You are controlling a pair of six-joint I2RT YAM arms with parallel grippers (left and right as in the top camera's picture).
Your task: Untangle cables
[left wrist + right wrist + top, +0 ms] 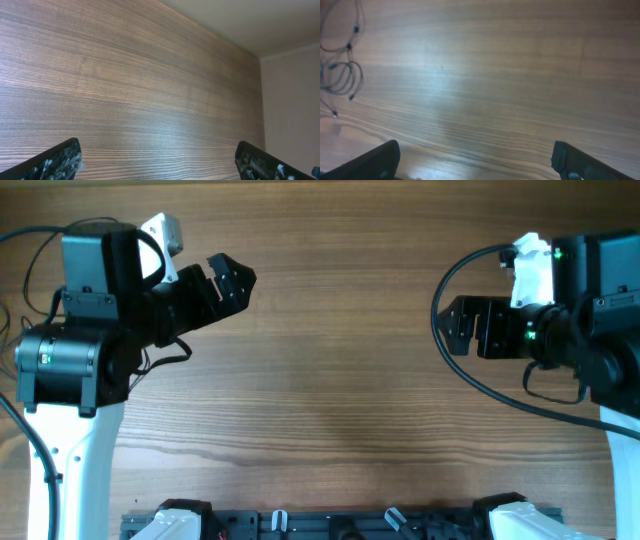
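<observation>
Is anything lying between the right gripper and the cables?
No. In the right wrist view only bare wooden table separates the open right gripper from the cables at upper left.

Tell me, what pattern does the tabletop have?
The tabletop shows brown wood grain, clearest in the left wrist view.

Wood-grain table (340, 380) spans overhead view. Black rail (340, 525) along its lower edge. Pale surface (292, 100) beyond table edge.
</observation>
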